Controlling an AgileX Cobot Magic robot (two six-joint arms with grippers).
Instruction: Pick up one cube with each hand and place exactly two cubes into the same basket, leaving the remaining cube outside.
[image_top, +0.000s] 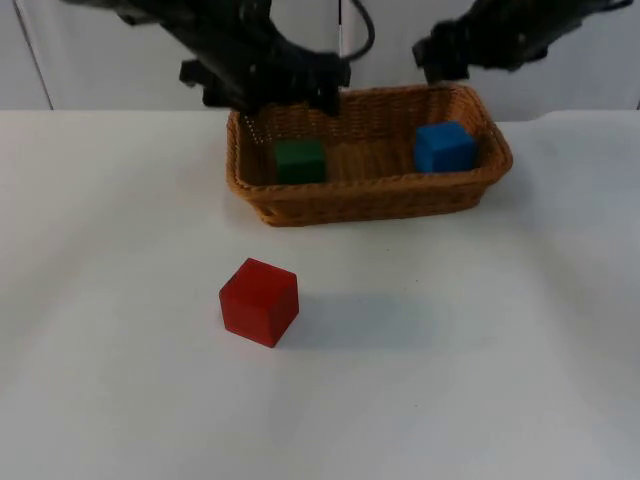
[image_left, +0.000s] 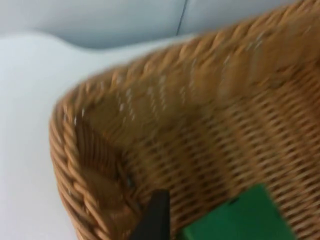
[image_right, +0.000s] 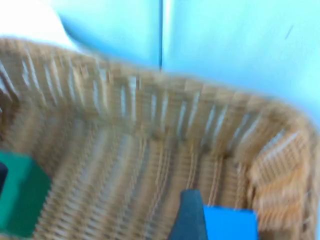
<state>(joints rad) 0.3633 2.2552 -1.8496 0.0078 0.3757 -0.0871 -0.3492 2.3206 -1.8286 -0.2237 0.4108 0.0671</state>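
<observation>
A green cube (image_top: 300, 160) lies in the left part of the wicker basket (image_top: 370, 200), and a blue cube (image_top: 444, 147) lies in its right part. Outside it, a red cube (image_top: 259, 301) sits on the white table, nearer the front. My left gripper (image_top: 268, 95) hangs open over the basket's rear left rim, just above the green cube (image_left: 245, 217), with one fingertip (image_left: 157, 215) beside it. My right gripper (image_top: 445, 60) hovers open over the rear right rim, above the blue cube (image_right: 230, 225), which shows beside its fingertip (image_right: 190, 215). Neither gripper holds anything.
The basket stands at the back of the table, close to the grey partition wall (image_top: 100, 50). White table top (image_top: 480, 350) stretches around the red cube to the front and both sides.
</observation>
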